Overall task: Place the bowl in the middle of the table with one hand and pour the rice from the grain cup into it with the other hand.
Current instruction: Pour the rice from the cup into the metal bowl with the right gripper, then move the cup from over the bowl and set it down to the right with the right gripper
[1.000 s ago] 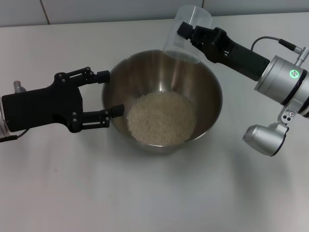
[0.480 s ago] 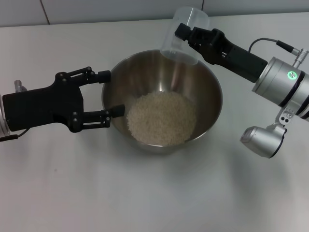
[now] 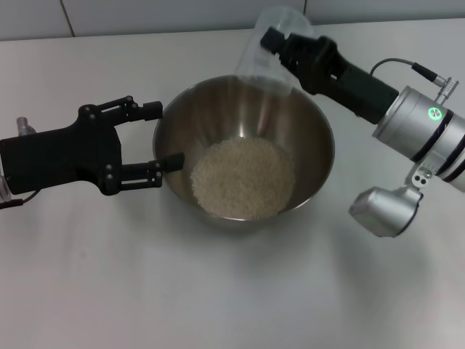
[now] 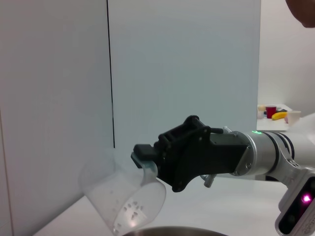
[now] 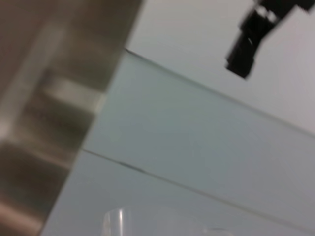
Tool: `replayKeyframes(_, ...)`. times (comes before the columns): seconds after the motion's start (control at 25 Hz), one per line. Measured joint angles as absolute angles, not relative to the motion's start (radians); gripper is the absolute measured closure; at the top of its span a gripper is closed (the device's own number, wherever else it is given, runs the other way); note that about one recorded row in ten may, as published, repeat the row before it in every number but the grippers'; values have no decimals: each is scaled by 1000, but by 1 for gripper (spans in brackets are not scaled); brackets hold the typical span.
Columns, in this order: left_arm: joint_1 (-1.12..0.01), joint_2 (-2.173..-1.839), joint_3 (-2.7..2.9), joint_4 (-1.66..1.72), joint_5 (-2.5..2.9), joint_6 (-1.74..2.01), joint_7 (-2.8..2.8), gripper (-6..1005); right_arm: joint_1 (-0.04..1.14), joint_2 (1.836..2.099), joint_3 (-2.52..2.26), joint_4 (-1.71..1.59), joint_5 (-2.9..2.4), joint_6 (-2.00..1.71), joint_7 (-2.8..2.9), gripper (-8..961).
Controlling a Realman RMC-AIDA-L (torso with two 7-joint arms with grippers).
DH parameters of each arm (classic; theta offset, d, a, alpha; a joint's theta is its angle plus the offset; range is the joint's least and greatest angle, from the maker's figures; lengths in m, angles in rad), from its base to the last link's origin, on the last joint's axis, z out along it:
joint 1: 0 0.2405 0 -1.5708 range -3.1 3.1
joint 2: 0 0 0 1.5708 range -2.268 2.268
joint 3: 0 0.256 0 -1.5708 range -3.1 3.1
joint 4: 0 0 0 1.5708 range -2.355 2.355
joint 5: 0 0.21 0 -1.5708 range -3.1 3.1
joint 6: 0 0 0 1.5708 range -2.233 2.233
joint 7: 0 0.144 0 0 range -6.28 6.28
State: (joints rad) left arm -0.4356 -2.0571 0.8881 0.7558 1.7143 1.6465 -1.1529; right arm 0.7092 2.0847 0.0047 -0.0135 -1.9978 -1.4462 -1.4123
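The steel bowl (image 3: 314, 138) stands mid-table on the white table (image 3: 218, 291), with a round heap of rice (image 3: 243, 178) in its bottom. My right gripper (image 3: 275, 40) is shut on the clear grain cup (image 3: 263, 57) and holds it tilted above the bowl's far rim. In the left wrist view the cup (image 4: 123, 199) holds only a few grains, gripped by the right gripper (image 4: 146, 161) above the bowl's rim (image 4: 172, 231). My left gripper (image 3: 163, 136) is open at the bowl's left side, its fingers (image 3: 149, 110) close to the wall.
The right arm's silver wrist (image 3: 425, 131) hangs over the table's right side. The right wrist view is blurred, showing the bowl's wall (image 5: 29, 98) and a dark finger of the left gripper (image 5: 248, 37). A pale wall runs behind the table.
The right gripper has carried the cup a little up and to the left over the far rim. The left gripper has barely moved and stays beside the bowl.
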Motion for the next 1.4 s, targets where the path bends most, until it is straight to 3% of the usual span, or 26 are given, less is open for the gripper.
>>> replayKeyframes(0.88,-447,-2057,885,760,1713,1641,-1140,171,622,2084,274,172,-1960,-1449,-838,944)
replayKeyframes(1.4,-448,-2061,873,755,1713,1658,-1140,171,503,2084,487,242,-1960,-1360,-259,944)
